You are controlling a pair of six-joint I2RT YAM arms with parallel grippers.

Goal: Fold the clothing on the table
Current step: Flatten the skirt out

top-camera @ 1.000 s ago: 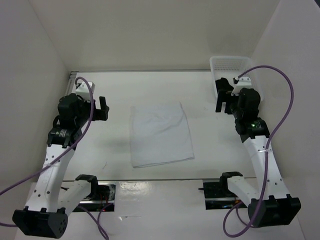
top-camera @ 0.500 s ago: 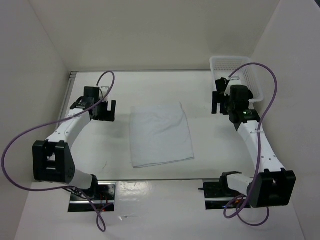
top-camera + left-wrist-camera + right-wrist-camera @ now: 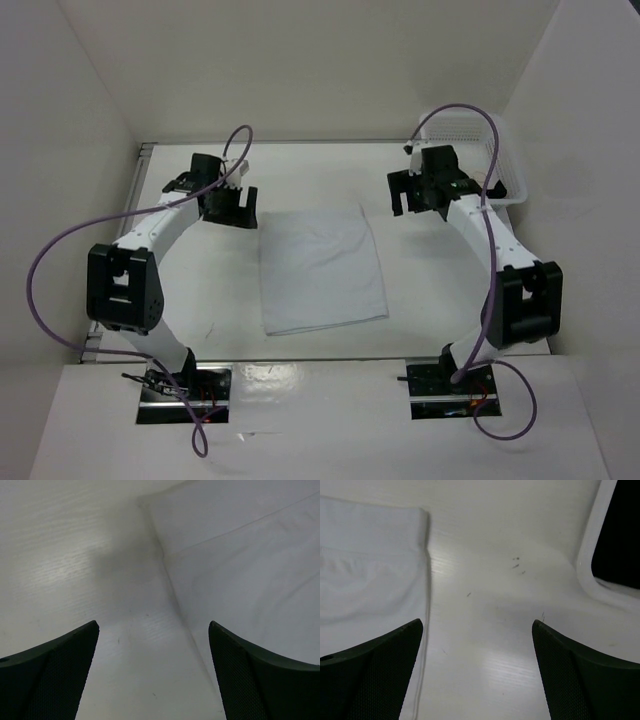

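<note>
The clothing (image 3: 322,270), a white rectangle of thin fabric, lies flat in the middle of the table (image 3: 200,290). My left gripper (image 3: 232,208) hovers just off the cloth's far left corner. It is open, with bare table between its fingers. In the left wrist view the clothing (image 3: 250,570) fills the right side, and its edge runs down toward the left gripper (image 3: 153,625). My right gripper (image 3: 405,195) hangs open beyond the far right corner. In the right wrist view the clothing (image 3: 370,570) lies at the left and the right gripper (image 3: 477,622) is over bare table.
A white lattice basket (image 3: 500,150) stands at the far right corner behind the right arm. Its rim (image 3: 592,555) shows in the right wrist view, dark inside. Walls close in the table on the left, back and right. A metal rail (image 3: 300,142) runs along the far edge.
Both arms have stretched forward and swung inward, bringing the grippers from the table's sides to the clothing's two far corners. The cloth has not moved.
</note>
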